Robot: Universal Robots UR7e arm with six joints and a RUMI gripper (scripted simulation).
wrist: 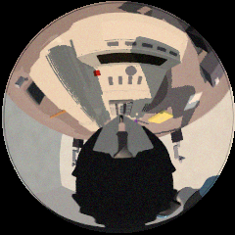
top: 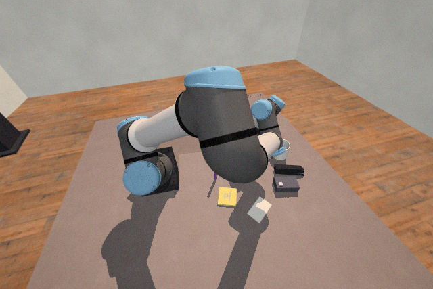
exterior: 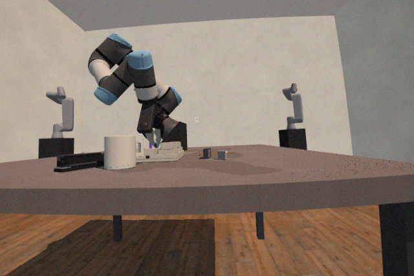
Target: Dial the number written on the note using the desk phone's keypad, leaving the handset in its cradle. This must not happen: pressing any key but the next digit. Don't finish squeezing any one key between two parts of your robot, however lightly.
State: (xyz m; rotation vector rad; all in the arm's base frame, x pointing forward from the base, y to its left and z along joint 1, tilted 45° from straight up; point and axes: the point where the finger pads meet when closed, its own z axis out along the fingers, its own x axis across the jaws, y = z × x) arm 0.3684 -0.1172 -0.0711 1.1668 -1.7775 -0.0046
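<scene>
The beige desk phone (exterior: 160,158) (wrist: 126,91) lies on the table below my wrist; the arm hides it in the top view. Its handset (exterior: 171,146) (wrist: 73,80) rests in the cradle along one side. My gripper (exterior: 156,146) (wrist: 120,115) is shut and empty, pointing down with its tips over or at the keypad (wrist: 120,107). Whether the tips touch a key cannot be told, and the fingers hide part of the keypad. A yellow note pad (top: 227,196) (wrist: 161,117) bears small print that I cannot read. A pale paper square (top: 258,210) (wrist: 193,101) lies near it.
A white mug (exterior: 119,152) and a black stapler (top: 289,169) (exterior: 80,161) stand beside the phone. A dark box (top: 286,185) is near the stapler. Two small blocks (exterior: 207,153) (exterior: 222,155) and an orange pencil (wrist: 58,114) lie on the handset side. A purple pen (top: 215,175) is near the pad.
</scene>
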